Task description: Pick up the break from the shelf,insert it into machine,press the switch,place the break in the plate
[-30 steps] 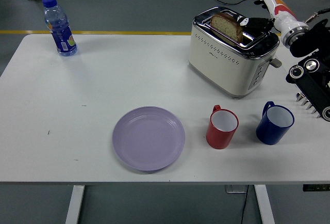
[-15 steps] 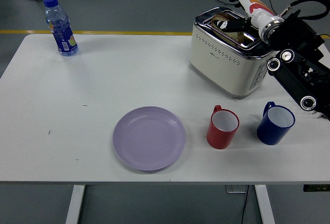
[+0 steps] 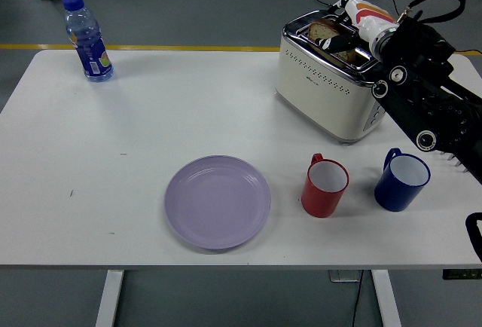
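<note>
A cream and chrome toaster (image 3: 324, 86) stands at the back right of the white table. A slice of bread (image 3: 324, 32) stands partly out of its top slot, with its brown crust and part of its pale face showing. My right hand (image 3: 343, 35) comes over the toaster from the right, its dark fingers (image 3: 340, 39) curled on the slice at the slot. The black forearm covers the toaster's right end. A lilac plate (image 3: 218, 201) lies bare near the front centre. No left arm shows.
A red mug (image 3: 324, 185) and a blue mug (image 3: 401, 181) stand in front of the toaster. A blue water bottle (image 3: 87, 38) stands at the back left corner.
The right arm has swung left and forward over the toaster. The bread, which stood tall out of the slot, still stands about as high with the hand on it.
</note>
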You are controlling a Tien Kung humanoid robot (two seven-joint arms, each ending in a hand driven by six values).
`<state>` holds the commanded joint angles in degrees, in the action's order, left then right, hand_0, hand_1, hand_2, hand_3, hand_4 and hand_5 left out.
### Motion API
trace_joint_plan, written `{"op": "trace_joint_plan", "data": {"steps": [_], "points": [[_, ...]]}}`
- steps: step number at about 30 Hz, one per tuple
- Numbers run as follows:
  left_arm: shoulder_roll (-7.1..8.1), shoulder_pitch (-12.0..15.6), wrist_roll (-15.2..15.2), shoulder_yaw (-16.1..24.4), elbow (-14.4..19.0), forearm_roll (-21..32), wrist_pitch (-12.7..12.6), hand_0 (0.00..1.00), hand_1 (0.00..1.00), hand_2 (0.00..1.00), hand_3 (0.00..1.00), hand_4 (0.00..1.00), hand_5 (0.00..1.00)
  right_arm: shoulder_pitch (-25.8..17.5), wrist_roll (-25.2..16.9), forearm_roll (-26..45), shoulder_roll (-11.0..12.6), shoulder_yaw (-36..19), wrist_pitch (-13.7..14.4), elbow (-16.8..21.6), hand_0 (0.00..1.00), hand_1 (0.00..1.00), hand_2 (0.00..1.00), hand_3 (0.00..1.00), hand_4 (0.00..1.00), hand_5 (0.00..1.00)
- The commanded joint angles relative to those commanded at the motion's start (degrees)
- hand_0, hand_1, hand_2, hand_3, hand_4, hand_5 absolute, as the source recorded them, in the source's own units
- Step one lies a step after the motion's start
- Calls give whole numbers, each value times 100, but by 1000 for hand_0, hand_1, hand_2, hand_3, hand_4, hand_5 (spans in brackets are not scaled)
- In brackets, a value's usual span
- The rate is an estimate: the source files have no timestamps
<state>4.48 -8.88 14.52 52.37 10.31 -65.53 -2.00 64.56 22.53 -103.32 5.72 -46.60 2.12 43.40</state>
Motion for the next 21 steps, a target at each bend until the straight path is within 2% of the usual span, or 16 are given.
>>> {"op": "trace_joint_plan", "data": {"steps": [2, 4, 5, 10, 11, 16, 17, 21], "points": [[1, 0, 0, 1, 0, -1, 1, 678, 700, 684, 558, 283, 858, 25, -1, -59, -26, 16, -2, -34, 700, 647, 632, 771, 776, 342], [6, -3, 5, 15, 0, -23, 1, 678, 700, 684, 558, 283, 858, 160, 13, -299, -182, 78, -55, -245, 700, 647, 632, 771, 776, 342], [9, -5, 6, 8, 0, -26, 2, 678, 700, 684, 558, 283, 858, 198, 22, -400, -228, 89, -67, -324, 602, 562, 565, 705, 767, 320], [19, -18, 3, -25, 0, 19, -11, 678, 700, 684, 558, 283, 858, 333, 67, -733, -337, 151, -106, -571, 602, 562, 565, 705, 767, 320], [22, -15, -2, -35, 0, 46, -19, 678, 701, 683, 558, 283, 857, 361, 84, -729, -357, 183, -122, -648, 505, 491, 516, 669, 749, 295], [26, -18, 4, -38, 0, 41, -29, 678, 701, 683, 558, 283, 857, 455, 112, -811, -473, 279, -98, -901, 505, 491, 516, 669, 749, 295], [27, -18, 5, -38, 0, 44, -30, 678, 702, 684, 558, 283, 855, 469, 115, -824, -491, 293, -93, -935, 439, 437, 474, 619, 732, 270], [32, -15, 13, -42, 0, 21, -29, 678, 702, 684, 558, 283, 855, 517, 88, -912, -572, 316, -81, -1120, 439, 437, 474, 619, 732, 270]]}}
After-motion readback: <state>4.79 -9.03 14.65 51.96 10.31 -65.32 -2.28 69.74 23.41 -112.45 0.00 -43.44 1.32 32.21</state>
